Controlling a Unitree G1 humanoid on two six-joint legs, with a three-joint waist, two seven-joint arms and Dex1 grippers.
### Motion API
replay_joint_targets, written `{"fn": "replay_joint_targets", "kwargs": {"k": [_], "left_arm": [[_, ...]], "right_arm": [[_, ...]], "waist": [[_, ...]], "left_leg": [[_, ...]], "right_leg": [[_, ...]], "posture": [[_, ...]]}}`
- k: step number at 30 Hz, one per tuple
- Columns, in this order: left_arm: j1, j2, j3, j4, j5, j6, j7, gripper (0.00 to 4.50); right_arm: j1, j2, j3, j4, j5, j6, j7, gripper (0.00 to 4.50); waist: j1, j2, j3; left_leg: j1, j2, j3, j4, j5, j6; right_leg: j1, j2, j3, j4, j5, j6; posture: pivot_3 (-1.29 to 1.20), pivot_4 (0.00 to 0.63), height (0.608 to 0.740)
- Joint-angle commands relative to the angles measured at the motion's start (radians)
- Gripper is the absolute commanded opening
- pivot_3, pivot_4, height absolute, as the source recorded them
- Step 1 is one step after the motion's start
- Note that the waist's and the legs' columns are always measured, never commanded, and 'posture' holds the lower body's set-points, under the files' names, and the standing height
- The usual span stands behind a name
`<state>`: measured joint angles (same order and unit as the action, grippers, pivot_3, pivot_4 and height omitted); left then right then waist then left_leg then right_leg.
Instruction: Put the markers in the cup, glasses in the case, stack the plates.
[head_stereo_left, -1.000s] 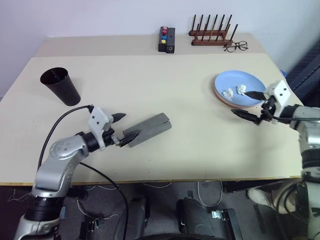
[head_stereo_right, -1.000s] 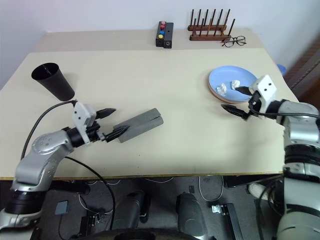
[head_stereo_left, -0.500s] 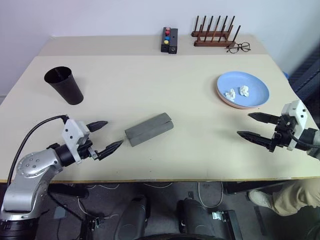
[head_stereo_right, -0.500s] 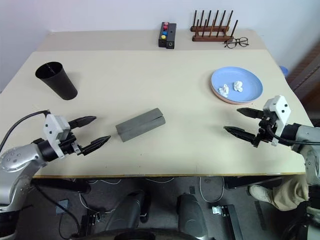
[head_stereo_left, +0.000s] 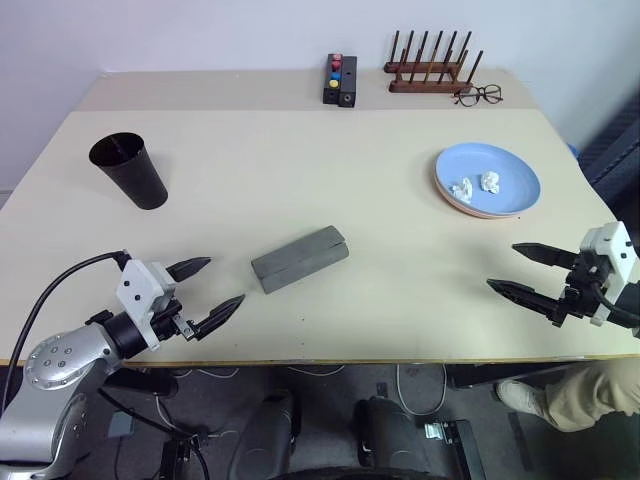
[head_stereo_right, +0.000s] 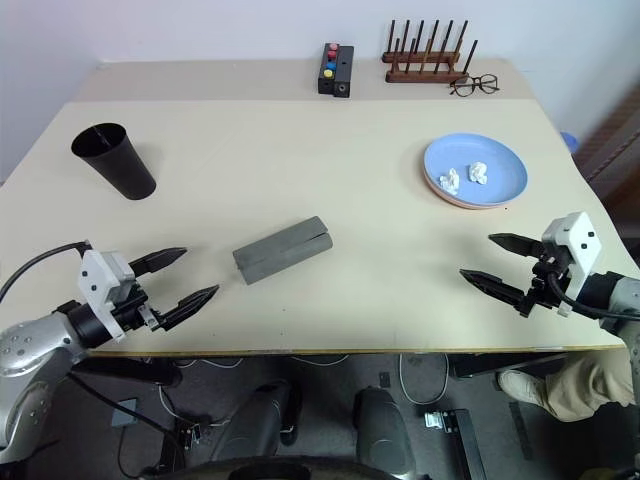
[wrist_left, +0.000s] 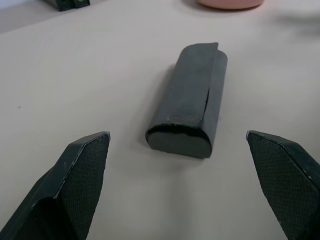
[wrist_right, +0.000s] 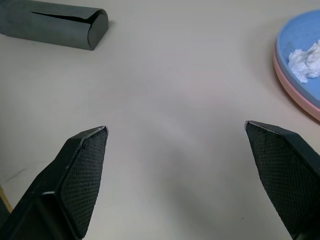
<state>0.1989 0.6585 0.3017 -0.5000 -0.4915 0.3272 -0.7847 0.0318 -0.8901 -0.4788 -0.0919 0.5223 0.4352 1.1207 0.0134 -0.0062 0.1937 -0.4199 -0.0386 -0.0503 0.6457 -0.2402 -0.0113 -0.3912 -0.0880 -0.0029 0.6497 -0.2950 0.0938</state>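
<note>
The grey case (head_stereo_left: 299, 258) lies shut in the middle of the table. The light blue plate sits on the pink one, so the plates (head_stereo_left: 487, 180) form one stack at the right, with two white crumpled bits on top. A black cup (head_stereo_left: 130, 172) stands at the far left. Open and holding nothing, my left gripper (head_stereo_left: 225, 281) hovers near the front edge, a short way left of the case (wrist_left: 192, 100). My right gripper (head_stereo_left: 501, 265) is open and holds nothing, in front of the plates (wrist_right: 300, 75) and apart from them. The markers are out of view.
Along the back edge stand a small black box with coloured buttons (head_stereo_left: 338, 80), a wooden peg rack (head_stereo_left: 428, 70) and thin clear-lens eyeglasses (head_stereo_left: 476, 95). A black cable runs from my left wrist over the front table edge.
Both arms have drawn back toward the front table edge. The left gripper has come off the case and the right one has left the plates. Both stay open.
</note>
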Motion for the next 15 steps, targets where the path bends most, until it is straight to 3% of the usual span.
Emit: {"fn": "replay_joint_targets", "kwargs": {"k": [1, 15], "left_arm": [[-0.014, 0.011, 0.015, -0.045, -0.033, 0.019, 0.006, 4.5], [0.036, 0.013, 0.037, -0.098, -0.083, 0.058, 0.03, 4.5]], "right_arm": [[-0.013, -0.028, -0.017, 0.024, 0.003, -0.027, 0.019, 4.47], [-0.019, -0.038, 0.0, 0.118, -0.029, -0.108, 0.061, 4.47]], "waist": [[0.0, 0.0, 0.0], [0.0, 0.0, 0.0]], "left_leg": [[0.0, 0.0, 0.0, 0.0, 0.0, 0.0], [0.0, 0.0, 0.0, 0.0, 0.0, 0.0]], "right_leg": [[0.0, 0.0, 0.0, 0.0, 0.0, 0.0], [0.001, 0.0, 0.0, 0.0, 0.0, 0.0]], "posture": [[0.0, 0.15, 0.74], [0.0, 0.15, 0.74]]}}
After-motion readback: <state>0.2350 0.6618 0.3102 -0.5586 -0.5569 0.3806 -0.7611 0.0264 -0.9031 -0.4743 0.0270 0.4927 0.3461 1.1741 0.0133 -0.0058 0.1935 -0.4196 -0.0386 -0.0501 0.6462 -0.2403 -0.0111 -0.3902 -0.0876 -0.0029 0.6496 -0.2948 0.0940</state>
